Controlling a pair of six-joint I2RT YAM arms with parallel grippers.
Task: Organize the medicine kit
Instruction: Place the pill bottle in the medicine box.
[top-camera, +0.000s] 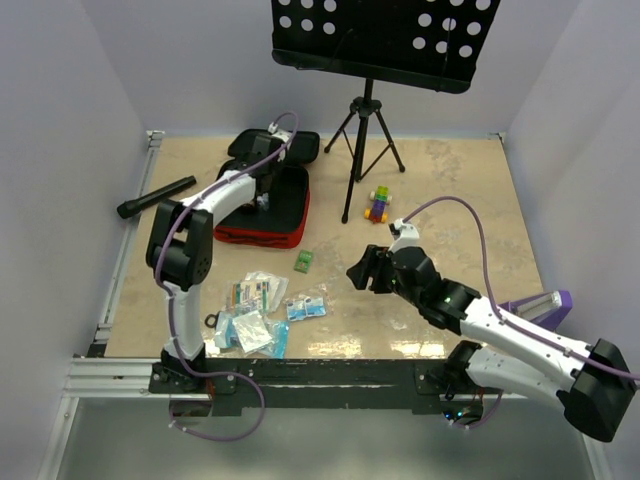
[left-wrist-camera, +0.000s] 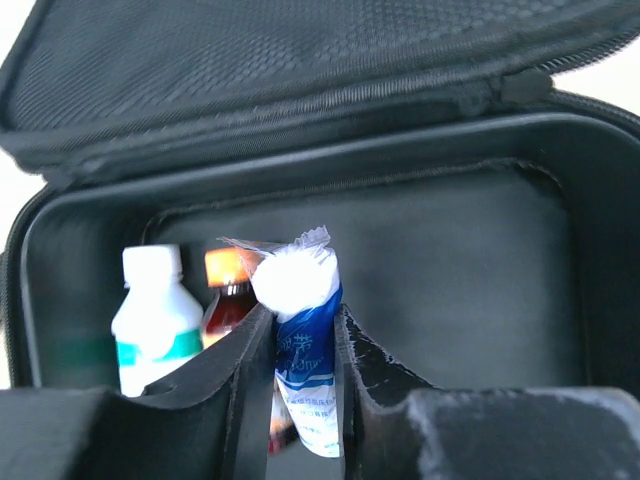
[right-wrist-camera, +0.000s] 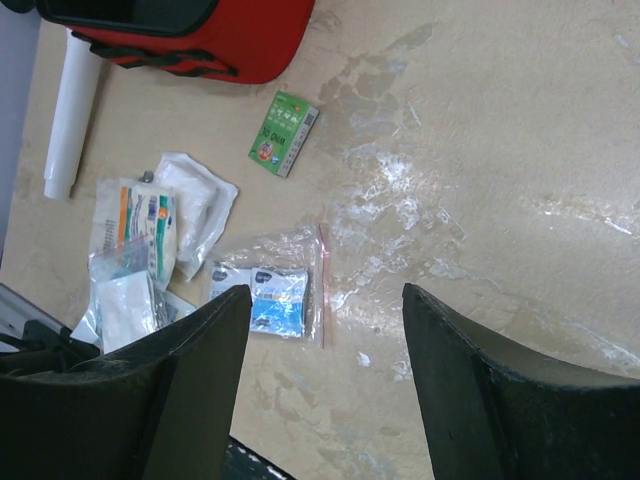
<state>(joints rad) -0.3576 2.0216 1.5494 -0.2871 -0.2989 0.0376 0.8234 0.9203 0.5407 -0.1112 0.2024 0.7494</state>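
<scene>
Medicine kit (top-camera: 258, 237) lies open beneath left claw (left-wrist-camera: 302, 320) pinching a packet (left-wrist-camera: 306, 372)

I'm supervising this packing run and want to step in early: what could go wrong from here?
1. The left gripper pinches a blue-and-white packet inside the medicine kit, close to the white bottle and brown bottle; dropping it there might knock them over.
2. The right gripper is open beside the flat zip bag; its thin plastic may slip from the fingers.
</scene>
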